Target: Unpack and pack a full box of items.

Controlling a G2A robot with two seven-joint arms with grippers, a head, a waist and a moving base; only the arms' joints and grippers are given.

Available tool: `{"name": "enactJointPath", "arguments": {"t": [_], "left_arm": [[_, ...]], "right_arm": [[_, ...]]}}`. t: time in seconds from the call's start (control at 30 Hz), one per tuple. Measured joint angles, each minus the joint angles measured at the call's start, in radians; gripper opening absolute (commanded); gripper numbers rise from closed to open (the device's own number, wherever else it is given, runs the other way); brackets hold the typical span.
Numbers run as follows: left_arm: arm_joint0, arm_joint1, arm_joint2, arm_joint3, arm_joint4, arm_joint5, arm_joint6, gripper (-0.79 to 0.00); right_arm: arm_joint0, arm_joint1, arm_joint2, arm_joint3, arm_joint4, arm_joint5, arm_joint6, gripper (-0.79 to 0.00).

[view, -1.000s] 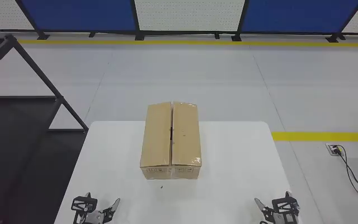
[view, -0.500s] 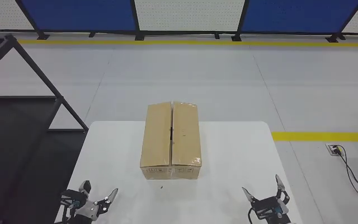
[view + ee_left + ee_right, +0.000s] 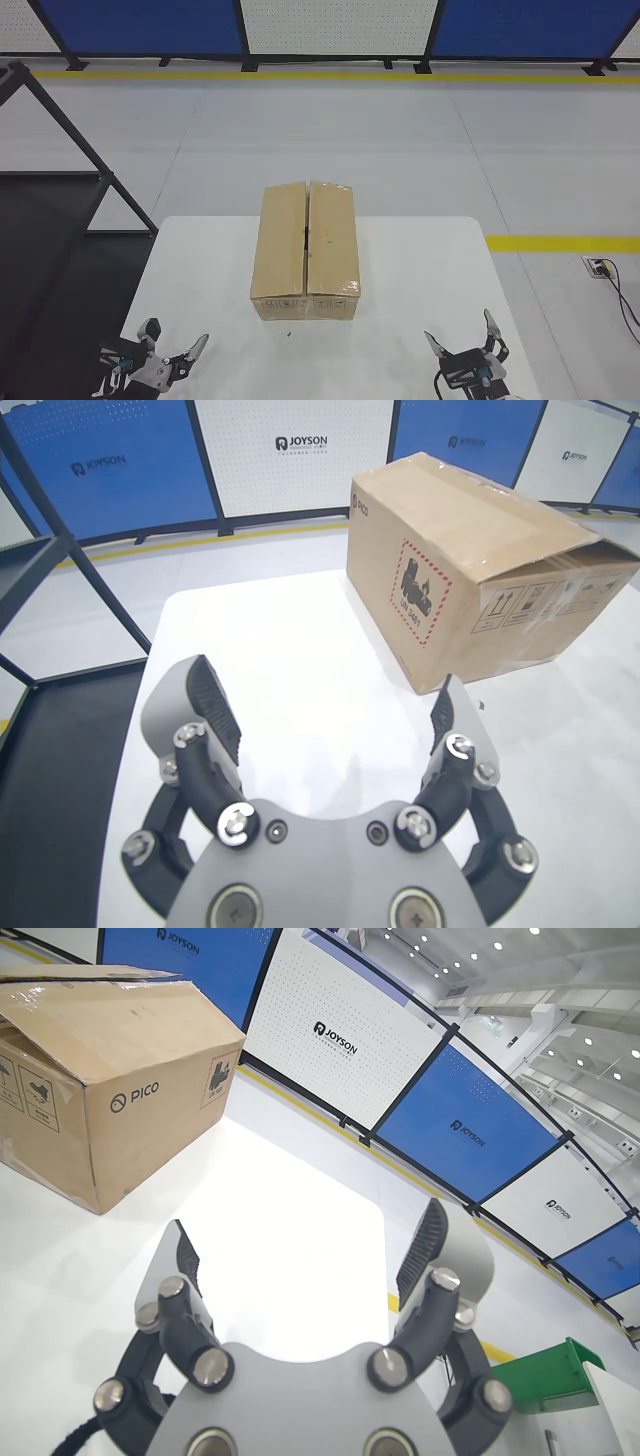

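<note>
A brown cardboard box (image 3: 306, 250) stands in the middle of the white table (image 3: 420, 280), its two top flaps folded down and meeting along a centre seam. The box (image 3: 465, 575) carries a red-bordered label on its side, and its flaps (image 3: 75, 975) sit slightly lifted at one end. My left gripper (image 3: 174, 341) is open near the table's front left corner, nothing between its fingers (image 3: 215, 705). My right gripper (image 3: 461, 334) is open near the front right, also holding nothing. Both grippers are well short of the box.
A black metal rack (image 3: 50, 230) stands just left of the table, with a dark shelf (image 3: 55, 750) beside the table edge. A green bin (image 3: 550, 1373) sits off the table's right side. Blue and white partition panels (image 3: 340, 25) line the far floor.
Both grippers have shifted: the left one slightly outward to the left, the right one slightly inward toward the table's middle. The box has not moved.
</note>
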Motion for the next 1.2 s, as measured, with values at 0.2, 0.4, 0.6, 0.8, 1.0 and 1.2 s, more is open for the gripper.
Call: {"name": "enactJointPath", "arguments": {"t": [0.2, 0.4, 0.6, 0.8, 1.0, 1.2], "left_arm": [[-0.05, -0.006, 0.059, -0.006, 0.014, 0.043, -0.054, 0.0], [-0.057, -0.01, 0.074, -0.032, -0.015, 0.031, -0.016, 0.0], [-0.048, -0.014, 0.073, -0.053, -0.09, 0.005, 0.005, 0.0], [-0.044, -0.015, 0.074, -0.06, -0.094, 0.016, -0.012, 0.0], [-0.044, -0.015, 0.074, -0.06, -0.094, 0.016, -0.011, 0.0], [-0.081, -0.02, 0.086, -0.055, -0.153, 0.045, -0.059, 0.0]], "right_arm": [[0.04, -0.001, -0.067, -0.029, -0.119, -0.064, -0.013, 0.0], [0.116, -0.009, -0.198, -0.077, -0.356, -0.106, 0.03, 0.0], [0.243, -0.034, -0.357, -0.052, -0.497, -0.153, 0.134, 0.0], [0.3, -0.046, -0.391, -0.014, -0.424, -0.182, 0.174, 0.0], [0.299, -0.046, -0.391, -0.015, -0.426, -0.182, 0.174, 0.0], [0.33, -0.059, -0.402, 0.038, -0.345, -0.145, 0.157, 0.0]]}}
